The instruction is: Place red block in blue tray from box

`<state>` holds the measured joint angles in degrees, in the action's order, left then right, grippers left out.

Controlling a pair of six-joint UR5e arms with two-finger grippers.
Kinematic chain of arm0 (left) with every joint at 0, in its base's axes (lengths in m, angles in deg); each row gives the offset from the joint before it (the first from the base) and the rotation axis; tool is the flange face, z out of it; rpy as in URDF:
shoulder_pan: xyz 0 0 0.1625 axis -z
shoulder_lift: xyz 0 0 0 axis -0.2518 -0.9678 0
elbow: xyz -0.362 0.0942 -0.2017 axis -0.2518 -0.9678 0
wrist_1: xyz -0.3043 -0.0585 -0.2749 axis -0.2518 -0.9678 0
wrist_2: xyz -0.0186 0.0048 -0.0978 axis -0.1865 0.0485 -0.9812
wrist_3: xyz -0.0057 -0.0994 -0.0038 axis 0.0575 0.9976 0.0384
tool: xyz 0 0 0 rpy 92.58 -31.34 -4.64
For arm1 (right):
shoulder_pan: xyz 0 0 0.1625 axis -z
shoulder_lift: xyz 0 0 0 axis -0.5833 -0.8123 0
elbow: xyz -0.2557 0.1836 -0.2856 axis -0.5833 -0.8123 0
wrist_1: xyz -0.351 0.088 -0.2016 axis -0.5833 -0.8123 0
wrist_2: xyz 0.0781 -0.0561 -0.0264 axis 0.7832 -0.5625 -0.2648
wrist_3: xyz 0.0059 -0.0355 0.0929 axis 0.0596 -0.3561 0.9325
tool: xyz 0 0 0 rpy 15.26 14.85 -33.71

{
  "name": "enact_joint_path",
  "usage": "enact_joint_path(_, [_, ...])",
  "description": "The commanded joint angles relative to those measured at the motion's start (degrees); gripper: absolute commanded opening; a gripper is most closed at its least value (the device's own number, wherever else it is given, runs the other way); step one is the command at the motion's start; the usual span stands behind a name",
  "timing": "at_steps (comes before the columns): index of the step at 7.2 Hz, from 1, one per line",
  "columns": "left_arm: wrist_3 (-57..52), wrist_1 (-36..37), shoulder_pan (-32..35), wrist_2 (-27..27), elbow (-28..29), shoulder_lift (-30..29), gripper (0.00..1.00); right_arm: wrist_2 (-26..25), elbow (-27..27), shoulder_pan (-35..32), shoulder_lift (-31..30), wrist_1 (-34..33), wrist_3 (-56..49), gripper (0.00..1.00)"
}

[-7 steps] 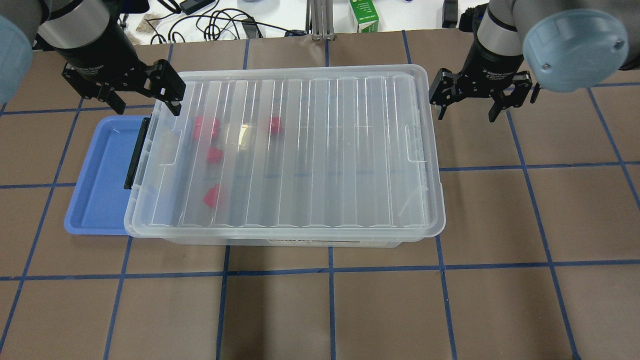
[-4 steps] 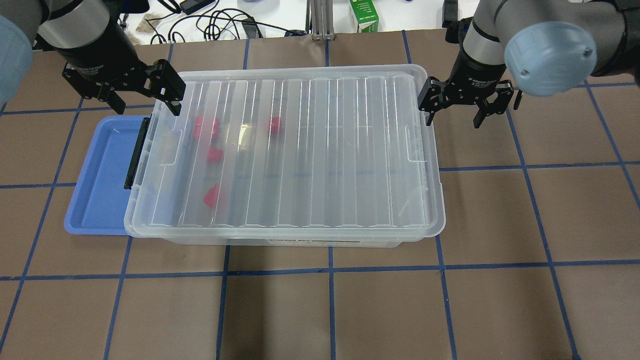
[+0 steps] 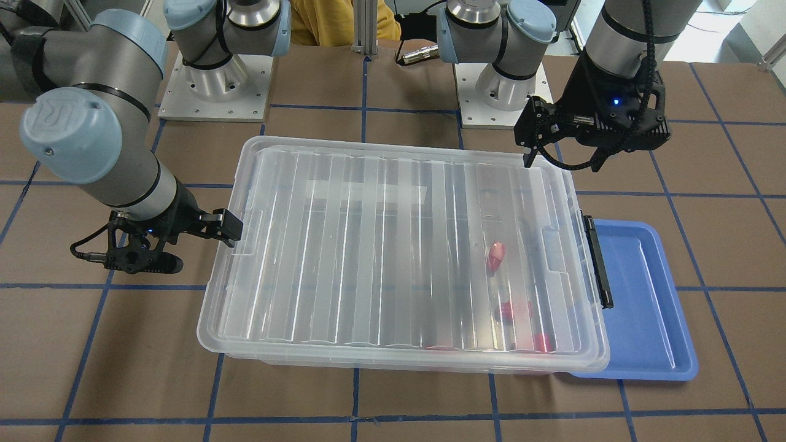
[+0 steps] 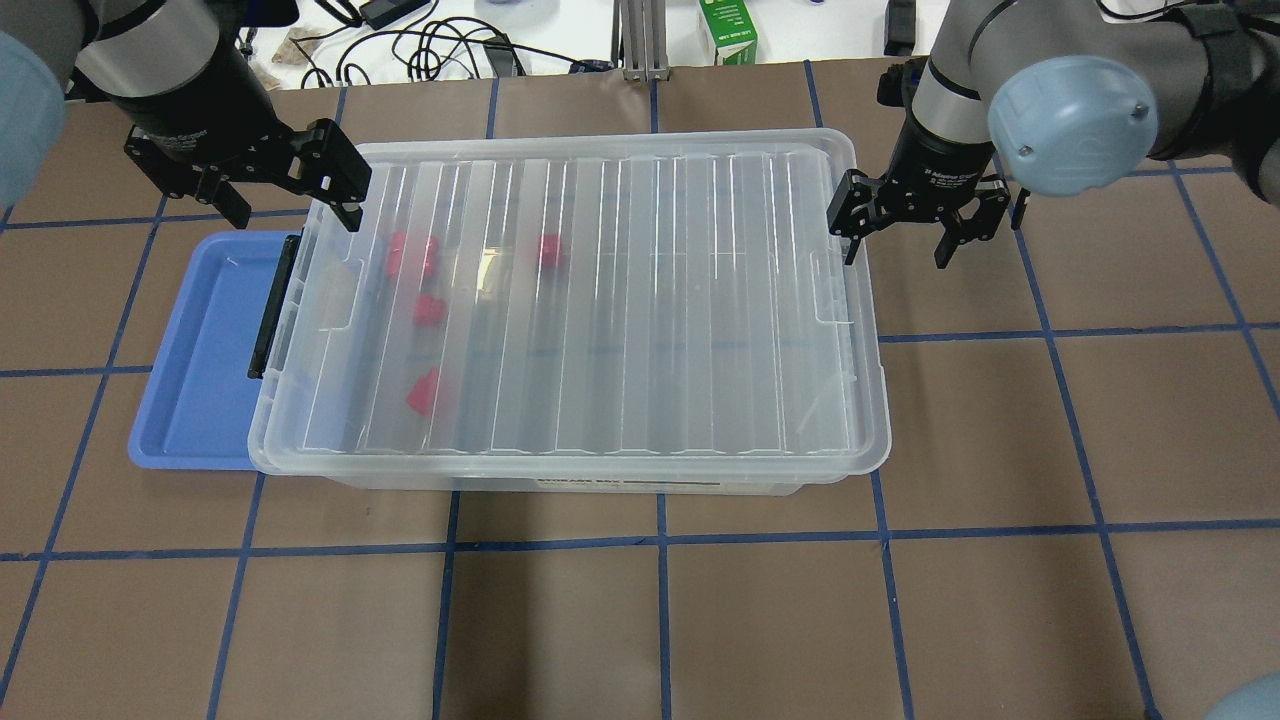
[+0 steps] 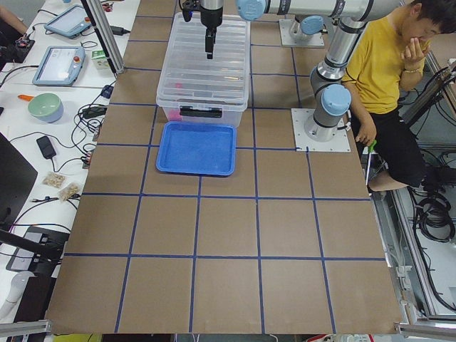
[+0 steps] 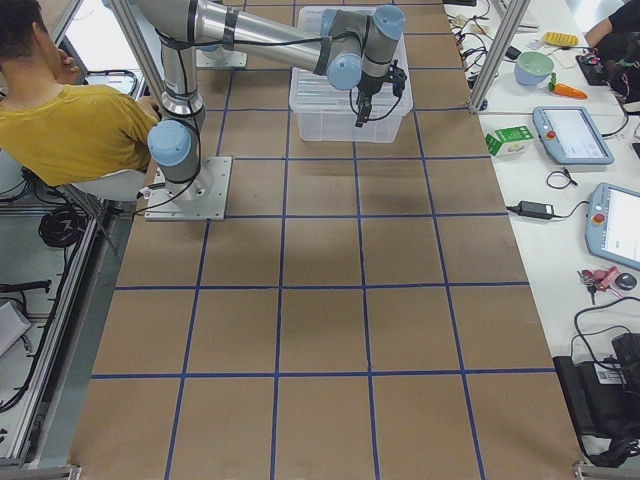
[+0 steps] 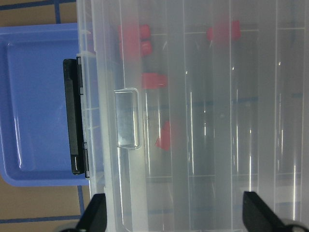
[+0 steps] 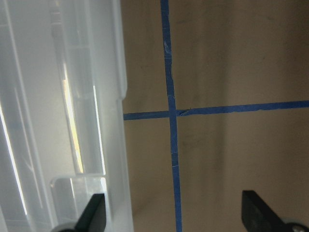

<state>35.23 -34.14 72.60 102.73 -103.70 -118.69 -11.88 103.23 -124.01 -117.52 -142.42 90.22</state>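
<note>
The box [image 4: 650, 300] is a clear bin with its ribbed lid on and a black latch [image 4: 272, 305] at its left end. Several red blocks [image 4: 428, 310] lie inside near that end, blurred through the lid; they also show in the left wrist view [image 7: 154, 80]. The blue tray [image 4: 195, 370] lies empty at the box's left end, its edge tucked under the rim. My left gripper [image 4: 290, 200] is open and empty above the box's far left corner. My right gripper [image 4: 895, 245] is open and empty at the box's right end, one finger over the lid's edge [image 8: 116, 72].
A green carton [image 4: 728, 30] and cables [image 4: 440, 45] lie beyond the table's far edge. A person in a yellow shirt [image 5: 385, 64] sits beside the robot's bases. Brown table with blue tape lines [image 4: 660, 610] spreads in front of the box.
My right gripper has moved down at the box's right end. The left gripper, box, blocks and tray have not moved.
</note>
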Motion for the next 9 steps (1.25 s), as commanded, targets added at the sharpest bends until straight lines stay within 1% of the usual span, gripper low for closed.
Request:
enact_joint_path(1, [0.0, 0.0, 0.0, 0.0, 0.0, 0.0, 1.0, 0.0, 0.0, 0.0, 0.6, -0.1, -0.1, 1.0])
enact_joint_path(2, [0.0, 0.0, 0.0, 0.0, 0.0, 0.0, 1.0, 0.0, 0.0, 0.0, 0.7, -0.2, -0.2, 1.0])
enact_joint_path(4, [0.1, 0.0, 0.0, 0.0, 0.0, 0.0, 1.0, -0.7, -0.1, 0.5, 0.6, -0.7, -3.7, 1.0])
enact_joint_path(6, [0.0, 0.0, 0.0, 0.0, 0.0, 0.0, 1.0, -0.7, -0.2, 0.8, 0.7, -1.6, -4.0, 1.0])
enact_joint_path(8, [0.0, 0.0, 0.0, 0.0, 0.0, 0.0, 1.0, -0.8, -0.1, 1.9, 0.7, -1.7, -4.6, 1.0])
enact_joint_path(9, [0.0, 0.0, 0.0, 0.0, 0.0, 0.0, 1.0, -0.8, -0.1, 2.7, 0.7, -1.7, -6.5, 1.0])
